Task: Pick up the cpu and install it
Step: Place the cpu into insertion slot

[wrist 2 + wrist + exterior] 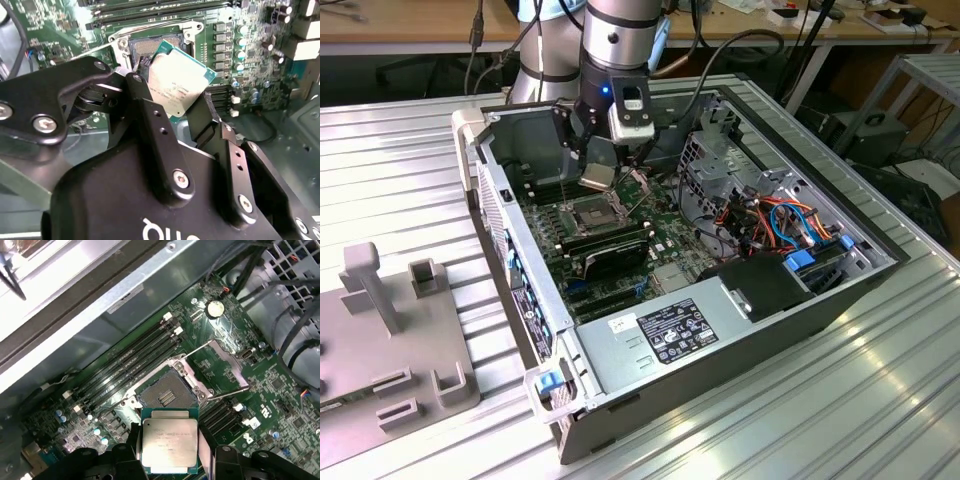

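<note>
The cpu [169,441] is a thin square chip with a silver-grey metal top, held between the black fingers [150,115] of my gripper [175,107], which is shut on its edges. In the exterior view the cpu [596,177] hangs tilted under the gripper [599,170], a little above the open socket [592,211] on the green motherboard. In the first wrist view the socket [167,391] lies just beyond the chip, its metal frame lifted open and its retaining levers swung out. The chip does not touch the socket.
The open computer case [550,300] lies on a ribbed metal table. Black RAM sticks [610,245] sit beside the socket, with more memory slots [131,360] on its other side. A drive cage [720,150], bundled cables [780,215] and a power supply [670,335] crowd the exterior view's right. A grey fixture [380,340] stands at its left.
</note>
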{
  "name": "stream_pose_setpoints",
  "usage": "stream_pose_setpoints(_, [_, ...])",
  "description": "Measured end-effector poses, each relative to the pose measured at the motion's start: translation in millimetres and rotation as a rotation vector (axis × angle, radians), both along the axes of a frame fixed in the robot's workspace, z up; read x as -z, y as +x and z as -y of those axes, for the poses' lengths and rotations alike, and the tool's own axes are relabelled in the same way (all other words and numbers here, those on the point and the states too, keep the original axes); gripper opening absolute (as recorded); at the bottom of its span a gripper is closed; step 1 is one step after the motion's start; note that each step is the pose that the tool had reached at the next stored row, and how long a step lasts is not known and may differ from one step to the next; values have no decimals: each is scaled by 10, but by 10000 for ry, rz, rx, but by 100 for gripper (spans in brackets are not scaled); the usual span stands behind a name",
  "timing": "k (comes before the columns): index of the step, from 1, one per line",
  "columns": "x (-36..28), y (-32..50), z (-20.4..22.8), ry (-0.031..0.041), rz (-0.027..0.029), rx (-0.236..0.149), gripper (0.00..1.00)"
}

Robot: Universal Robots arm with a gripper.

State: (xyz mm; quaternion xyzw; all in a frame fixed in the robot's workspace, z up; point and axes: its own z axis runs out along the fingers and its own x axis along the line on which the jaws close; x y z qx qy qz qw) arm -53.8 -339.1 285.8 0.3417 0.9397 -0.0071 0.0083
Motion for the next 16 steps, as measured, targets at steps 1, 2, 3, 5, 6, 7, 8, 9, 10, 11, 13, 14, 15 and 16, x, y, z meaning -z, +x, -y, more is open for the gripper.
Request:
stream_pose_setpoints(1, [1,0,0,0,0,221,55])
stream_pose_setpoints(2, [2,0,0,0,0,397,55])
stream_pose_setpoints(3, [3,0,0,0,0,631,55])
stream_pose_setpoints(5, [6,0,0,0,0,1026,55])
stream_pose_setpoints(6, [6,0,0,0,0,1186,55])
stream_pose_setpoints(7, [8,0,0,0,0,1383,55])
stream_pose_setpoints(8, [9,0,0,0,0,1543,55])
stream_pose_setpoints(9, [10,0,0,0,0,1855,55])
stream_pose_setpoints(10, [12,0,0,0,0,2142,55])
stream_pose_setpoints(11, [13,0,0,0,0,2330,55])
stream_pose_setpoints(13, [12,0,0,-1,0,2482,55])
stream_pose_setpoints(14, [13,0,0,-1,-1,2484,55])
stream_pose_setpoints(15, [13,0,0,0,0,2486,55])
stream_pose_setpoints(16, [13,0,0,0,0,2488,55])
